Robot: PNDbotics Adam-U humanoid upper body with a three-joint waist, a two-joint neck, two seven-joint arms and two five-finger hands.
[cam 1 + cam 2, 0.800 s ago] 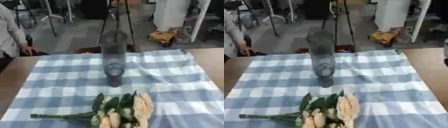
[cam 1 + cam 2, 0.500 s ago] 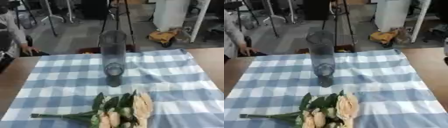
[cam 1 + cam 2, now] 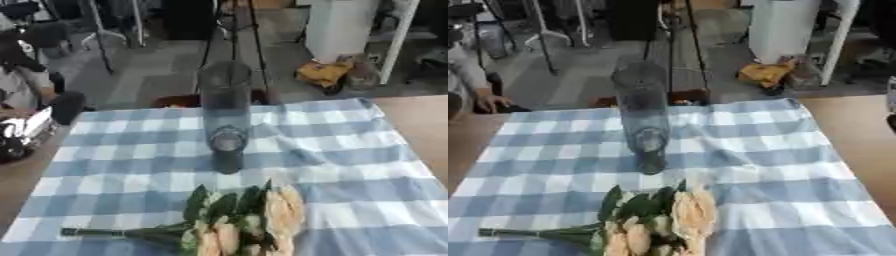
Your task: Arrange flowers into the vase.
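Note:
A tall clear glass vase (image 3: 225, 115) stands upright on the blue and white checked cloth (image 3: 350, 165), near the middle of the table. In front of it a bunch of cream flowers (image 3: 249, 222) with green leaves lies flat on the cloth at the near edge. Its stems (image 3: 109, 233) point to the left. My left hand shows at the left edge of the left eye view; my right hand shows in neither view.
Bare wooden table (image 3: 420, 115) shows at the right and left of the cloth. Beyond the far edge are a tripod (image 3: 232, 30), a white cabinet (image 3: 337, 27) and a yellow object (image 3: 324, 72) on the floor. A seated person (image 3: 26, 95) is at the far left.
Only my left hand has moved slightly, into view at the left edge; the vase and the flowers lie as before.

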